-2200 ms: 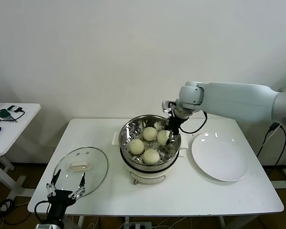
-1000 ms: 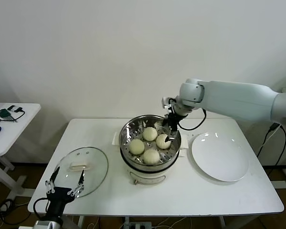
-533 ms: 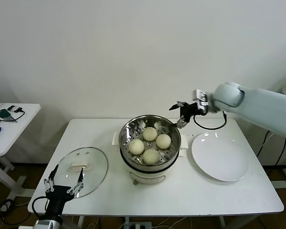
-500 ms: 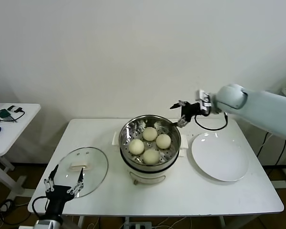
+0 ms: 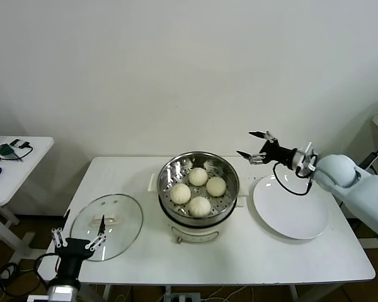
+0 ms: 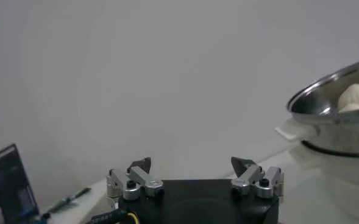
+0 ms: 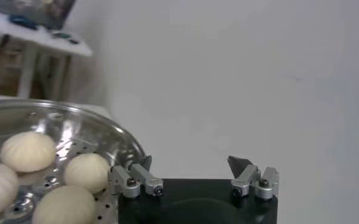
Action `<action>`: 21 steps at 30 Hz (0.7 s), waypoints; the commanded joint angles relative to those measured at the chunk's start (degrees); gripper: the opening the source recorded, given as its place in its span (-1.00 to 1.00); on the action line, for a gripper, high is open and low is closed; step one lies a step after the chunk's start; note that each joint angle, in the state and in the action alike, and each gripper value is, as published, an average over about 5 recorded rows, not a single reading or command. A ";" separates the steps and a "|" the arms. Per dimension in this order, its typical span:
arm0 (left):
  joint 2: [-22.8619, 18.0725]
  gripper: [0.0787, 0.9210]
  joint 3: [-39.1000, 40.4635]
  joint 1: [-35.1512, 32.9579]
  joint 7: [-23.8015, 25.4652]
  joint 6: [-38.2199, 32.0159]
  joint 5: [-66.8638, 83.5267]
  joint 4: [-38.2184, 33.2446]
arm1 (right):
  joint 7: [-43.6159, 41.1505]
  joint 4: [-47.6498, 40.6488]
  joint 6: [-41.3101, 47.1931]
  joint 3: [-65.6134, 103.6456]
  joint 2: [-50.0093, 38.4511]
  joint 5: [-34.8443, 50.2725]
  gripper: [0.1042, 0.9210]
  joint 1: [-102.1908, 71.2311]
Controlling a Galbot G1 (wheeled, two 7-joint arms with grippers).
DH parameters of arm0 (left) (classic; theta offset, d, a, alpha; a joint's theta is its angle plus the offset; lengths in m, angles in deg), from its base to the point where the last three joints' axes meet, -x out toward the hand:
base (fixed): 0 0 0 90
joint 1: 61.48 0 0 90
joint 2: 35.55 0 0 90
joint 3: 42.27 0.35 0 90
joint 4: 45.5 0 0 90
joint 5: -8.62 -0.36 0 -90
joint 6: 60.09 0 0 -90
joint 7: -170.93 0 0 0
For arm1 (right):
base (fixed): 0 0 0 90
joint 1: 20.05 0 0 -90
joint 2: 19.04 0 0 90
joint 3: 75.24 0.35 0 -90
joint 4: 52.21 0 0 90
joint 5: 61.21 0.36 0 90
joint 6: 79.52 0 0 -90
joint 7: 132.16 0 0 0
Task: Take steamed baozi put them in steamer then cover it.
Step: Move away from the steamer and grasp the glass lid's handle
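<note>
The steamer [image 5: 195, 231] stands mid-table, a shiny pot on a cream base, with several cream-white baozi [image 5: 200, 185] lying on its perforated tray. The cover [image 5: 123, 217], a clear glass lid with a cream handle, lies flat on the table to the left. My right gripper [image 5: 253, 144] hangs open and empty in the air just right of the steamer, near the plate's far edge. Its wrist view shows the steamer [image 7: 75, 122] and baozi [image 7: 27, 151] beyond my right gripper [image 7: 191, 162]. My left gripper [image 5: 79, 236] is open at the cover's near edge. My left gripper [image 6: 191, 163] holds nothing.
An empty white plate [image 5: 291, 206] lies right of the steamer. A small side table [image 5: 12, 157] with gadgets stands off to the far left. The wall runs close behind the table. The steamer [image 6: 341, 109] shows far off in the left wrist view.
My right gripper has lifted out of the steamer and swung right toward the plate, leaving a baozi inside. My left gripper has risen slightly at the cover's edge.
</note>
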 commanded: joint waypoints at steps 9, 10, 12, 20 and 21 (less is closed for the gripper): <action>2.50 0.77 0.10 2.15 0.65 4.21 -66.41 1.11 | 8.12 7.76 2.25 54.37 18.02 -7.70 0.76 -49.94; 2.80 0.77 0.49 2.35 1.18 4.26 -70.43 1.96 | 8.11 8.06 2.07 55.30 18.95 -7.78 0.76 -51.15; 3.27 0.77 1.52 2.96 1.50 4.55 -74.97 4.36 | 8.02 8.43 1.55 56.58 20.42 -8.10 0.76 -53.06; 2.09 0.77 6.14 8.74 -1.40 5.85 -77.37 16.63 | 8.01 7.66 0.94 58.02 25.01 -12.36 0.76 -55.89; 1.75 0.77 6.68 9.57 -1.83 6.10 -77.28 17.95 | 8.10 7.53 1.05 58.07 25.55 -12.69 0.76 -55.92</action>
